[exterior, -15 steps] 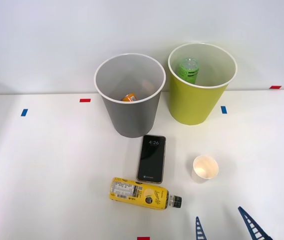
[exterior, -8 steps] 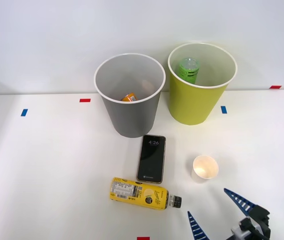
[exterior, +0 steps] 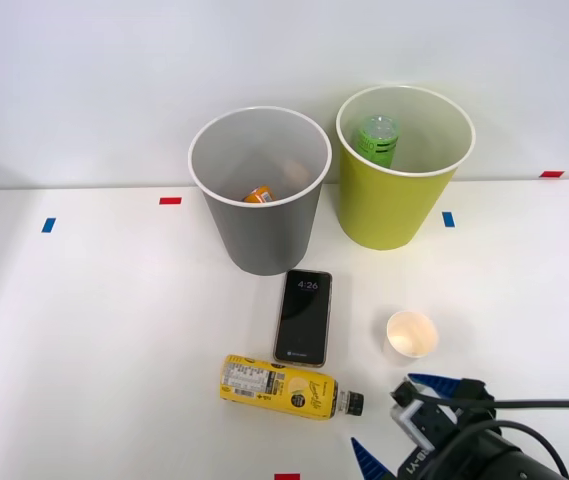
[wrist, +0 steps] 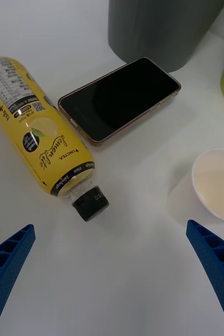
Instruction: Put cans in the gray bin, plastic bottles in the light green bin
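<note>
Front view: the right gripper (exterior: 396, 422) enters at about 5 o'clock, its blue ribbed fingers (exterior: 432, 384) spread wide and holding nothing. One fingertip sits just below the white paper cup (exterior: 411, 334); the other lies near the bottom edge, just below the black cap of the yellow-label bottle (exterior: 282, 387). That bottle lies on its side on the white table (exterior: 94, 340), cap pointing toward 3 o'clock. Just above it lies a black smartphone (exterior: 304, 317), screen up, its far end close to the gray bin (exterior: 261, 190). Inside the gray bin an orange can (exterior: 259, 194) shows partly — low against the front wall. At 1 o'clock stands the light green bin (exterior: 400, 165), just beside the gray one, with the green bottle (exterior: 377, 139) standing inside, cap up.

Right wrist view: the two blue fingers (wrist: 7, 260) stand far apart at the lower corners, nothing between them but table. The yellow-label bottle (wrist: 35, 133) lies at 10 o'clock, its cap pointing toward the middle, short of the open span. The smartphone (wrist: 119, 99) lies just beside the bottle — whether touching I cannot tell. The paper cup (wrist: 215, 185) sits at 3 o'clock, and the gray bin's wall (wrist: 161, 29) rises at 12.
</note>
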Motion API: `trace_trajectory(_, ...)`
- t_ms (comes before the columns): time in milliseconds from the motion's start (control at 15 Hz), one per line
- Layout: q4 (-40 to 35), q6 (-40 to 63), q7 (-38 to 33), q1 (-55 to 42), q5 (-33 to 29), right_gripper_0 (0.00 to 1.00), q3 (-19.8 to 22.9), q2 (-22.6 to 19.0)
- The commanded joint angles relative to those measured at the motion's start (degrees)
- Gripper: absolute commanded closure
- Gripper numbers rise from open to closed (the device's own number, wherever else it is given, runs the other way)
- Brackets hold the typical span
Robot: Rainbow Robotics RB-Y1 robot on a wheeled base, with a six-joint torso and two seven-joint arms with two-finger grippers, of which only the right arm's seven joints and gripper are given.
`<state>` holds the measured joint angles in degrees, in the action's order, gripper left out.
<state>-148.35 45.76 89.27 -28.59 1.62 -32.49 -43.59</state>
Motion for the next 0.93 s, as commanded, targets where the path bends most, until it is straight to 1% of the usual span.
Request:
trace_trajectory(67, -1.65, 11.98, 1.17, 15.41, 11.39, 0.0, -4.25, -0.62)
trace_trajectory(133, -1.65, 14.7, 1.96, 19.45, 14.64, 0.0, -4.69, -0.44)
trace_trajectory(200, -1.65, 16.99, 3.37, 22.26, 16.4, 0.0, -4.78, -0.44)
trace_trajectory(333, -1.65, 24.72, 9.79, 28.85, 20.0, 0.0, -4.6, -0.36)
trace_trajectory(400, -1.65, 28.5, 11.72, 31.4, 20.97, 0.0, -4.6, -0.36)
trace_trajectory(600, -1.65, 34.83, 13.65, 36.5, 24.39, 0.0, -4.78, 1.05)
trace_trajectory(800, -1.65, 35.18, 15.67, 40.54, 30.11, 0.0, -4.78, 3.33)
trace_trajectory(933, 0.43, 35.18, 16.9, 42.04, 30.72, 0.0, -4.78, 4.83)
